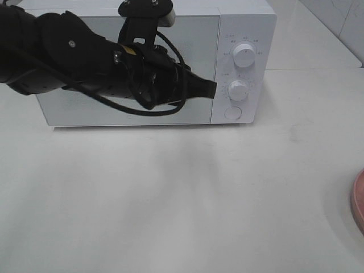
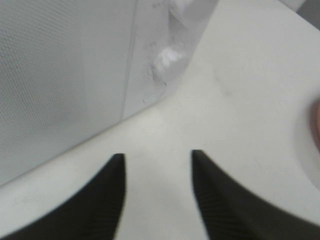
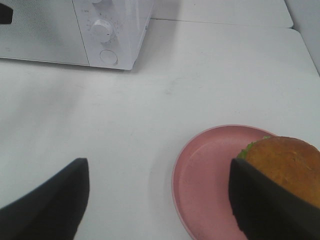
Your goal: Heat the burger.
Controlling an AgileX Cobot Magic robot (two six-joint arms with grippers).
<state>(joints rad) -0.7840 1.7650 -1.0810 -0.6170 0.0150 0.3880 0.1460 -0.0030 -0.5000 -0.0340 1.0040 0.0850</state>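
Observation:
The burger (image 3: 285, 160), with a golden-brown bun and green lettuce at the edge, sits on a pink plate (image 3: 205, 175) and shows only in the right wrist view. My right gripper (image 3: 159, 165) is open wide, just above the plate; one finger (image 3: 265, 205) is right by the burger. The white microwave (image 1: 85, 111) stands at the back with its door shut. My left gripper (image 1: 211, 89) reaches across the front of the door, its tip at the door's right edge beside the lower knob (image 1: 238, 90). In the left wrist view the left gripper (image 2: 157, 157) is open and empty.
The microwave panel has an upper knob (image 1: 244, 55) and a round button (image 1: 232, 112). The pink plate's rim (image 1: 358, 199) shows at the table's right edge. White tabletop (image 1: 170, 199) lies in front of the microwave. A seam in the table runs behind the microwave's right side.

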